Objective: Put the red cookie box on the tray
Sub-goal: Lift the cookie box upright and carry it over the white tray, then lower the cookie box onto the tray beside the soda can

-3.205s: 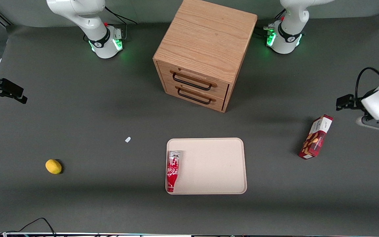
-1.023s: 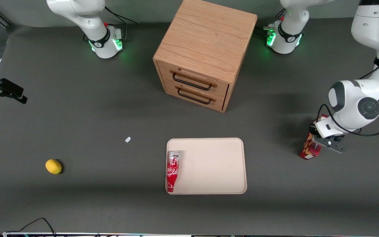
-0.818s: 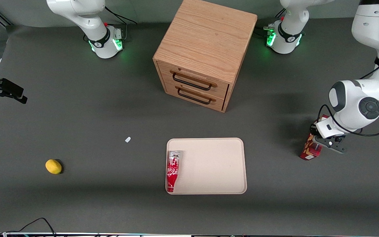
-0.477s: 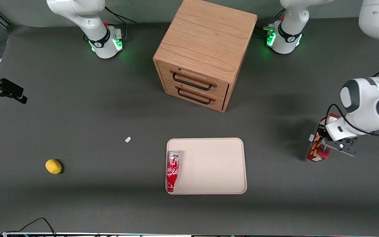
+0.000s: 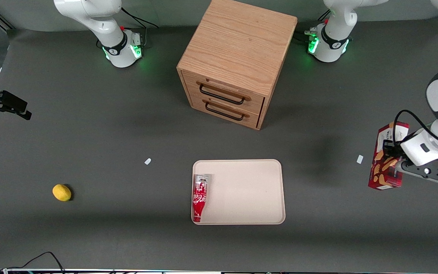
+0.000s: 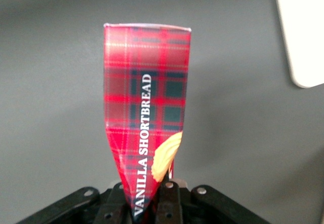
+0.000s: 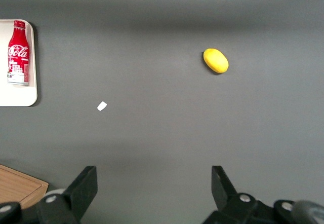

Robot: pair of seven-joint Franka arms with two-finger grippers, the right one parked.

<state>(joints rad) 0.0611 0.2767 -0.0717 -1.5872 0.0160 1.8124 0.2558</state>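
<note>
Gripper (image 5: 394, 161) pinches cookie box (image 5: 387, 156) at mid-length, lifted, tray (image 5: 249, 190) well off sideways. Likely light, stiff cardboard, crushable; grip across narrow faces.

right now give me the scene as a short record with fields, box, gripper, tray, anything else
box: red cookie box, held up off the table, toward the working arm's end
gripper: gripper shut on the box, fingers clamped around the middle of it
tray: tray, not yet holding the box
on tray: cola bottle lying along one edge
elsewhere: drawer cabinet, lemon, white scraps
</note>
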